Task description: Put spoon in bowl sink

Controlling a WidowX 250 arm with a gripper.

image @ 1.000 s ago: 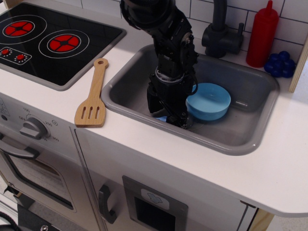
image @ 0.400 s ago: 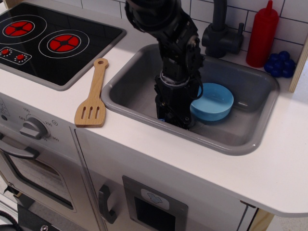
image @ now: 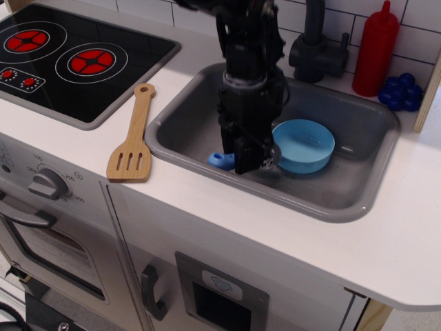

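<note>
The light-blue bowl [image: 304, 145] stands upright on the floor of the grey sink [image: 186, 131], right of centre. My gripper [image: 247, 164] points straight down into the sink, just left of the bowl. It is shut on the spoon [image: 221, 161]. The spoon's light-blue handle sticks out to the left of the fingers, and a clear round piece shows on the right, close to the bowl's rim. The spoon lies roughly level, a little above the sink floor. The rest of the spoon is hidden by the fingers.
A wooden slotted spatula [image: 133, 138] lies on the white counter left of the sink. The black stovetop [image: 76, 62] is at the far left. A dark faucet [image: 316, 48], a red bottle [image: 375, 48] and blue toy grapes [image: 400, 91] stand behind the sink.
The arm has straightened to vertical and risen slightly. The spoon's blue handle now shows at the left of the fingers, lifted off the sink floor. The bowl has slid slightly to the right.
</note>
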